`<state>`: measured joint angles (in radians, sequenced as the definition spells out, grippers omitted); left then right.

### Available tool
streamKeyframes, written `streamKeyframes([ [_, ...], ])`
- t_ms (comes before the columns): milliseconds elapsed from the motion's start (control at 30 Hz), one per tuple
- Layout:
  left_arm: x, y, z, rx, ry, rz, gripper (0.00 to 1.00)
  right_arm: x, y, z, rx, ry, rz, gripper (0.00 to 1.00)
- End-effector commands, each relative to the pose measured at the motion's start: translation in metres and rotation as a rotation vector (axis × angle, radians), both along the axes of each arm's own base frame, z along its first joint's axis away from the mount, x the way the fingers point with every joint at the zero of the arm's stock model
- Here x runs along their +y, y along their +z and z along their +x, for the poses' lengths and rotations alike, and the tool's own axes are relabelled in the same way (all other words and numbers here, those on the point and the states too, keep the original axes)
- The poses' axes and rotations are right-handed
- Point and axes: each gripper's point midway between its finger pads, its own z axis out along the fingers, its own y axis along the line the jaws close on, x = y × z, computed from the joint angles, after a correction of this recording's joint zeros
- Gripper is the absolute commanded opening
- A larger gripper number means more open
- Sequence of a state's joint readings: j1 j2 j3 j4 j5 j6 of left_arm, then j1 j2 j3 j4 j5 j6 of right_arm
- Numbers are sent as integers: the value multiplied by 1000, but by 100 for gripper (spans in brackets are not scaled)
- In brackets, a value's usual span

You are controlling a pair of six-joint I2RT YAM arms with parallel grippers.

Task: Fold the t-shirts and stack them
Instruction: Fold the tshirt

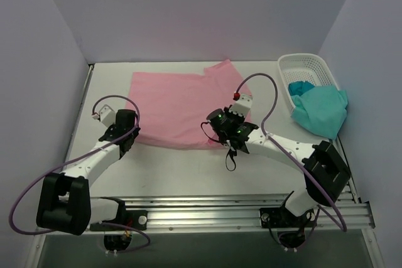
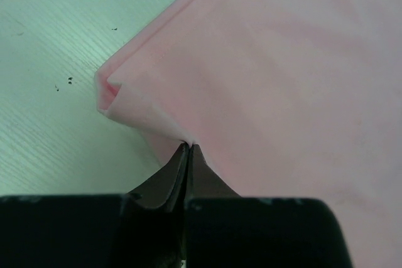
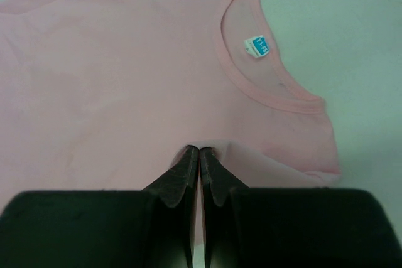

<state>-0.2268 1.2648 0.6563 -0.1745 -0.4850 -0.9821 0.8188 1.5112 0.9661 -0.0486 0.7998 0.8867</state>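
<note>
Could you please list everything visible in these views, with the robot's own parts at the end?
pink t-shirt: one, light pink, spread flat mid-table
label: one, blue and white, inside its collar
teal-green t-shirt: one, teal-green, draped over the basket's near end
basket: one, white lattice, table's far right
table: one, pale, beneath everything
left arm: one, white and black, near left
right arm: one, white and black, near right
left fingers: one pair, black, shut on pink t-shirt's near-left corner
right fingers: one pair, black, shut on pink t-shirt's edge by the collar

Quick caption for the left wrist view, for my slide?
Left gripper shut on a folded corner of the pink t-shirt on the table.
</note>
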Motion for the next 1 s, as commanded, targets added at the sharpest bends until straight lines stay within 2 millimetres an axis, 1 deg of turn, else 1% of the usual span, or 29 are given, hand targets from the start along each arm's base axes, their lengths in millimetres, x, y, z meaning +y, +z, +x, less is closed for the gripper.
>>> streamKeyframes([
  [0,-4,20,27,-77,-15,-22,2,-8,19,23,-60,-74,-21,0],
  [33,-3,21,31,-85,-13,-26,2,-6,26,30,-72,-80,-10,0],
  [67,-4,19,36,-75,-19,-31,2,-11,26,36,-66,-88,-15,0],
  [100,-5,18,38,-73,-21,-37,2,-11,24,42,-58,-89,-16,0],
  [133,-6,19,43,-84,-23,-46,2,-12,26,47,-62,-93,-5,0],
  [167,-5,15,46,-75,-22,-47,2,-11,30,52,-66,-92,11,0],
  [200,-5,17,50,-82,-25,-48,2,-16,28,57,-58,-98,2,0],
  [233,-5,17,54,-89,-22,-46,2,-14,33,64,-84,-102,28,0],
  [267,-5,13,57,-78,-20,-42,2,-15,33,68,-83,-105,29,0],
  [333,-3,17,66,-86,-15,-34,2,-15,34,79,-87,-114,32,0],
  [400,0,11,73,-67,-13,-28,2,-11,32,88,-83,-107,35,0],
  [433,-1,16,79,-78,-14,-34,2,-11,32,92,-87,-106,34,0],
  [467,-2,12,82,-70,-15,-35,2,-9,30,96,-84,-105,33,0],
  [533,-1,12,88,-72,-16,-41,2,-3,25,107,-76,-97,36,0],
  [567,-2,7,89,-60,-16,-41,2,-1,24,110,-73,-93,36,0],
  [600,-1,12,98,-92,-14,-45,2,1,14,114,-58,-92,26,0],
  [633,-1,11,100,-90,-13,-46,2,5,17,120,-63,-86,37,0],
  [667,-2,10,104,-88,-15,-45,2,5,14,123,-58,-84,32,0],
  [700,0,7,106,-85,-10,-44,2,6,5,126,-45,-85,25,0],
  [733,2,6,108,-85,-7,-45,2,9,6,130,-48,-82,30,0],
  [800,3,-1,113,-75,-8,-52,2,9,-4,137,-32,-81,24,0],
  [867,7,-9,117,-64,-1,-56,2,9,-6,143,-30,-83,25,0],
  [933,8,-10,120,-63,-1,-55,2,3,-13,149,-22,-98,17,0],
  [967,11,-14,121,-57,4,-53,2,2,-14,151,-20,-100,17,0],
])
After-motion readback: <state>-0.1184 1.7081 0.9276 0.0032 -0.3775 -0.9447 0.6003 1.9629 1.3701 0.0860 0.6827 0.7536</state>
